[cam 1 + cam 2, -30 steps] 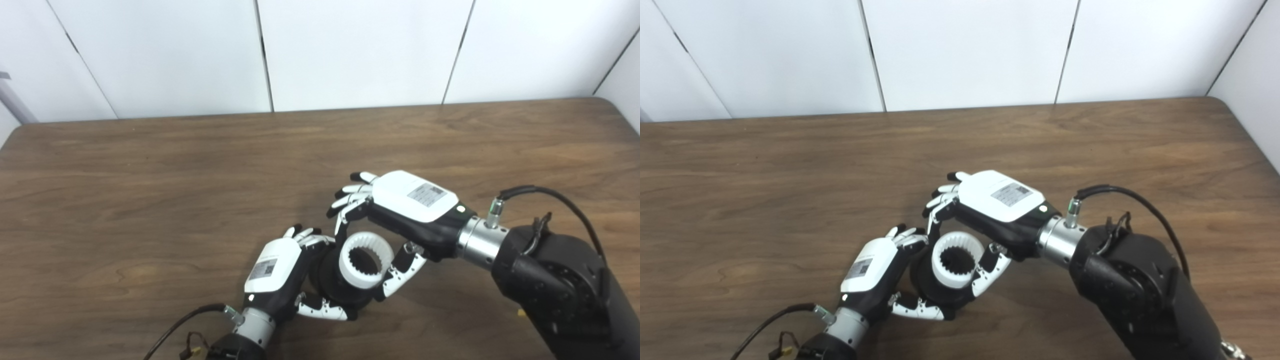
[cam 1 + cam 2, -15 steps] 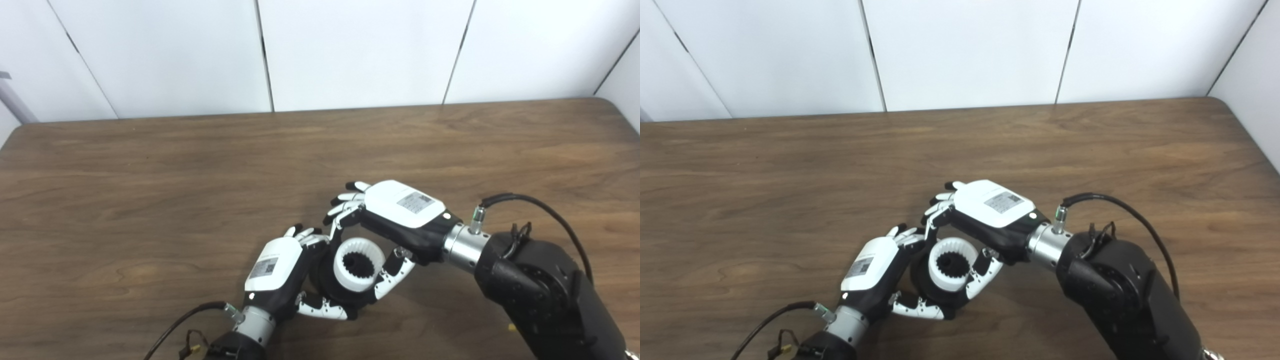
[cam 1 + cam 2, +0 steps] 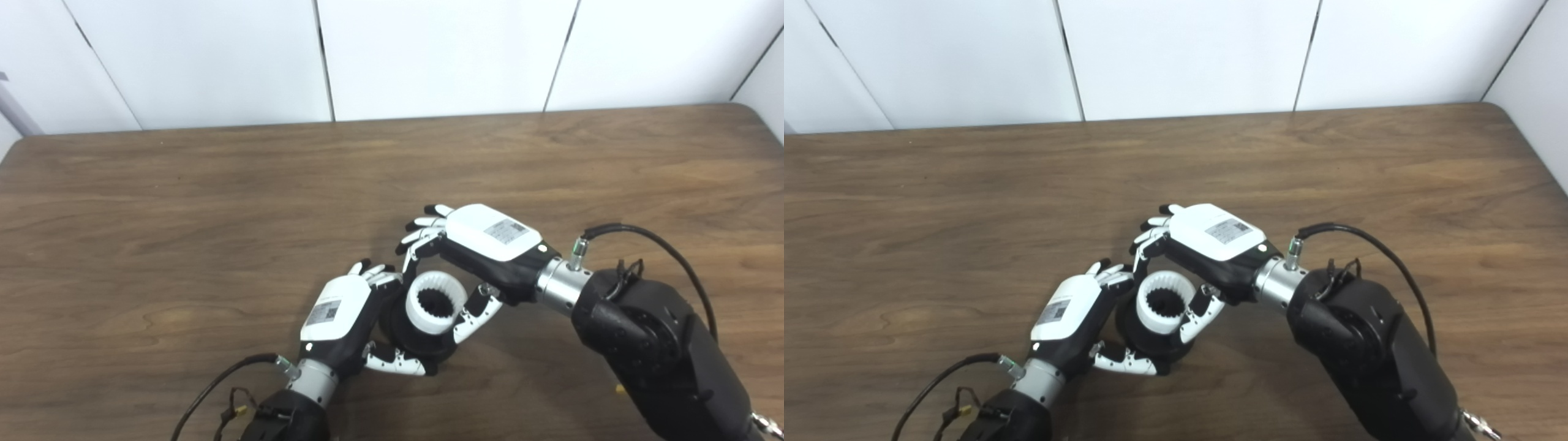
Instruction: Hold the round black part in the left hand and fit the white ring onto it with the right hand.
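Note:
My left hand (image 3: 340,318) is shut on the round black part (image 3: 422,344), gripping it from the left with the thumb curled under its near side. The white ring (image 3: 433,302), toothed on its inside, sits on top of the black part, whose dark toothed core shows through the ring's hole. My right hand (image 3: 484,245) is shut on the ring from the right and above, fingers on its far edge and thumb on its near right side. In the right eye view the ring (image 3: 1162,302) and black part (image 3: 1151,342) appear the same way.
The brown wooden table (image 3: 184,202) stretches wide to the left and behind the hands. White wall panels (image 3: 429,55) stand along its far edge. The bulky right forearm (image 3: 649,331) covers the table's near right area.
The right hand has carried the white ring leftward and down onto the black part. The camera has tilted slightly, so the table's far edge sits higher. The left hand stays put.

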Robot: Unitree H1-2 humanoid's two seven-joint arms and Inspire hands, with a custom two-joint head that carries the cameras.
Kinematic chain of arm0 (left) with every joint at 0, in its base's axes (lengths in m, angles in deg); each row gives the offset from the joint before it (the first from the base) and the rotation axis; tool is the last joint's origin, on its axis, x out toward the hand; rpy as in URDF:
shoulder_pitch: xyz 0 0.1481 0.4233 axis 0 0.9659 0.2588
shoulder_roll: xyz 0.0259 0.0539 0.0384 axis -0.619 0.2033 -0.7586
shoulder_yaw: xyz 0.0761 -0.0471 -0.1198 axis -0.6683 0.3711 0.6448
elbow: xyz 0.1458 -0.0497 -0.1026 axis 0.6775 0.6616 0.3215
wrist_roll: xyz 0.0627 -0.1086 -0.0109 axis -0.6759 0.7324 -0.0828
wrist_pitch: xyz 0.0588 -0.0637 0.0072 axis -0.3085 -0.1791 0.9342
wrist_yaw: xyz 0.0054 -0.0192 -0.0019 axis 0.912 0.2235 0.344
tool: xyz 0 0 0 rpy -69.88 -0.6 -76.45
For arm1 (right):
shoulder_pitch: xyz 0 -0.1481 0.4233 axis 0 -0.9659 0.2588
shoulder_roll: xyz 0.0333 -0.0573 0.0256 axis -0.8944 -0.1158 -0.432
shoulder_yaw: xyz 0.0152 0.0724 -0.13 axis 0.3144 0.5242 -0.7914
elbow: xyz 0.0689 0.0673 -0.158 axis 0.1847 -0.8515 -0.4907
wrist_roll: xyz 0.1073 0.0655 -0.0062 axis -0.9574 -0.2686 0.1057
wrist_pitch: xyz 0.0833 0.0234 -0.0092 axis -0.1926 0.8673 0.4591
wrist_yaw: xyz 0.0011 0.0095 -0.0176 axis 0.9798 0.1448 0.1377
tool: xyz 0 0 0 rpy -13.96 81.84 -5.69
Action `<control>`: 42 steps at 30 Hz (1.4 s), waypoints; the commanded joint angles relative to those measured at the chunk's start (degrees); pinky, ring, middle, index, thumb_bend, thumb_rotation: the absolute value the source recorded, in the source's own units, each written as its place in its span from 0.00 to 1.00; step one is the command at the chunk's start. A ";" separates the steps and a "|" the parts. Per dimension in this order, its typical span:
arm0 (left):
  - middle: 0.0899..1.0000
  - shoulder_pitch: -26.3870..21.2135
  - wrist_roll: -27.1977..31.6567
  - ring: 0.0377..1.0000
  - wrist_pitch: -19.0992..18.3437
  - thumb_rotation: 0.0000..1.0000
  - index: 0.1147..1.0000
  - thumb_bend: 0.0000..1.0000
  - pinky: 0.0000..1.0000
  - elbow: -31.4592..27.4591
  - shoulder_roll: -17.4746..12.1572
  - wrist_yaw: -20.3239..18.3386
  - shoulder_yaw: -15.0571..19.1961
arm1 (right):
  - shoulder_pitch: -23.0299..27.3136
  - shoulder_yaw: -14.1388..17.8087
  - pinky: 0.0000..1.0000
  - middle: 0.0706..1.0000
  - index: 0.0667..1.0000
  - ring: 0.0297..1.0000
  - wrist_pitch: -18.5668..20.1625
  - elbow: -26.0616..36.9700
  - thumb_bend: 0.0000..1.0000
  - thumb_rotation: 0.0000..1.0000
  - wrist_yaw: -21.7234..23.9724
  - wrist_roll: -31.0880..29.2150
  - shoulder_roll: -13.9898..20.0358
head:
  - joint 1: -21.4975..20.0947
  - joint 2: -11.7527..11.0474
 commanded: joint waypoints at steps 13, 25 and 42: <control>0.77 -0.59 0.34 0.89 -0.44 0.06 0.41 0.52 1.00 -1.75 1.32 -0.97 -0.71 | 0.32 -1.14 1.00 0.80 0.45 0.90 -3.27 -1.14 0.52 0.13 -2.21 0.49 -0.29 | 0.36 0.31; 0.77 -0.78 -0.04 0.90 -0.64 0.06 0.41 0.52 1.00 -1.85 1.57 -1.00 -0.73 | 0.20 -2.11 1.00 0.80 0.45 0.91 -3.19 -1.88 0.52 0.13 -1.43 1.78 -0.82 | 0.46 0.53; 0.77 -0.99 -0.39 0.89 -0.77 0.06 0.42 0.52 1.00 -1.48 1.03 -1.09 -0.75 | 4.13 3.40 1.00 0.85 0.73 0.93 3.44 -0.01 1.00 0.44 0.90 -2.02 -0.92 | -0.14 0.21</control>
